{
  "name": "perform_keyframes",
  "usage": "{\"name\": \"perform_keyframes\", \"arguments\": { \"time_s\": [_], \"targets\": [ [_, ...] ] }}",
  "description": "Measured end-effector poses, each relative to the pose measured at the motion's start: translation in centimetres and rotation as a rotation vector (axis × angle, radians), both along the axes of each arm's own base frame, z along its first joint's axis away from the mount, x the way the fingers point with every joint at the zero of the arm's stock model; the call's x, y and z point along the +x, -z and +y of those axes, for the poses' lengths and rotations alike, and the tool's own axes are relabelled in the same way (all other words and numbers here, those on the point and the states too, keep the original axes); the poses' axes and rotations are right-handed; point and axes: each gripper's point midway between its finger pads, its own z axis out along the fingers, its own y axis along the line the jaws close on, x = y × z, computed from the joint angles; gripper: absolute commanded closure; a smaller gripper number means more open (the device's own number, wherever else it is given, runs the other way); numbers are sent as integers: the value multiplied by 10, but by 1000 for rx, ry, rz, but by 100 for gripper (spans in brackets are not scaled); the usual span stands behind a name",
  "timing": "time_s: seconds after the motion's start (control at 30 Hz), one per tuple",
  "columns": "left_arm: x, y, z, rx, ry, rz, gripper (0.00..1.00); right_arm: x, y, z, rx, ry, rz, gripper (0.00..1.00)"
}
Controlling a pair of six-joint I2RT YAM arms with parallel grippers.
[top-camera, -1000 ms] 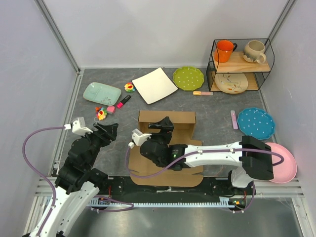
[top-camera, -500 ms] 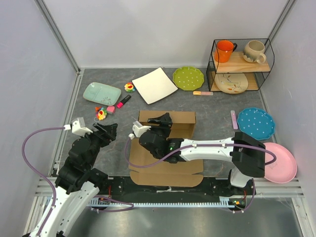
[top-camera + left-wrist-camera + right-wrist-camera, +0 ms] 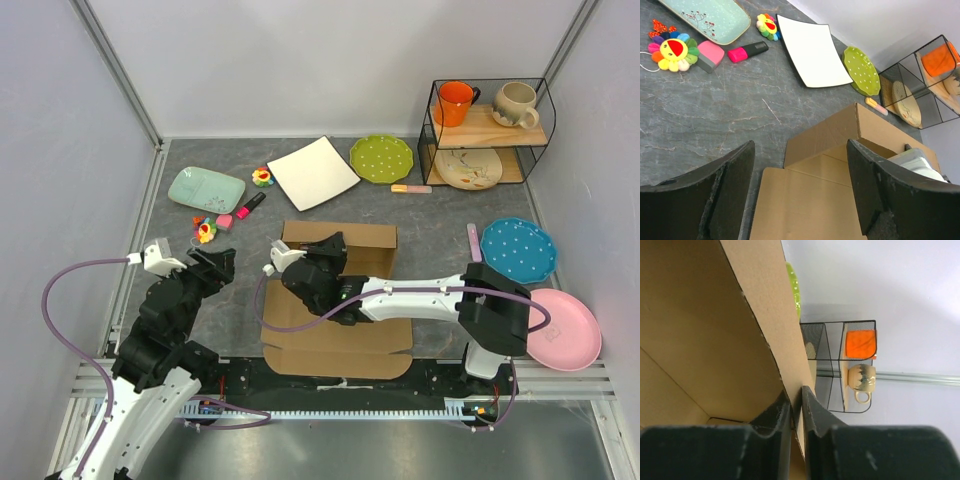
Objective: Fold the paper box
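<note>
Your right gripper (image 3: 796, 407) is pinched shut on the thin upright wall of the brown corrugated paper box (image 3: 345, 340), mid-table on the grey marbled table (image 3: 440, 225). Your left gripper (image 3: 800, 170) stands wide and empty, just left of the box.

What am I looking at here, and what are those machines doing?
Those are two robot arms bolted at the near edge of a grey table. One picture looks down from above; the other two come from cameras on each wrist. A brown corrugated cardboard box lies mostly flat, near a white square plate, a green dotted plate and a black wire shelf holding mugs. The right gripper pinches an upright panel of the box. The left gripper is open, holding nothing, left of the box.
</note>
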Motion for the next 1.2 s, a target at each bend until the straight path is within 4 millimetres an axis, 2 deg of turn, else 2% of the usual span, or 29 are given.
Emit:
{"name": "perform_keyframes", "arguments": {
  "time_s": [0.17, 0.33, 0.47, 0.53, 0.63, 0.73, 0.8, 0.9, 0.97, 1.07, 1.2],
  "targets": [
    [2, -1, 3, 21, -17, 4, 18, 0, -5, -3, -29, 14, -17, 100],
    [6, -17, 7, 54, -34, -13, 17, 0, -10, -9, -43, 24, -26, 100],
    [8, -46, 12, 83, -53, -62, 16, 0, -26, -18, 4, 41, -25, 100],
    [9, -68, 15, 91, -61, -102, 15, 4, -44, -24, 72, 62, -9, 100],
    [8, -107, 19, 90, -76, -177, 15, 27, -79, -36, 281, 124, 39, 100],
    [3, -141, 22, 73, -82, -252, 15, 65, -100, -85, 519, 254, 79, 100],
    [1, -154, 24, 65, -83, -282, 15, 86, -105, -131, 707, 351, 117, 100],
    [-1, -160, 25, 62, -84, -301, 15, 99, -96, -187, 905, 484, 164, 100],
    [0, -158, 24, 64, -79, -297, 15, 99, -80, -210, 1040, 549, 230, 100],
    [0, -152, 22, 68, -70, -290, 15, 93, -45, -214, 1243, 608, 380, 100],
    [-2, -137, 19, 73, -49, -273, 16, 78, 2, -199, 1477, 688, 585, 100]
  ]
}}
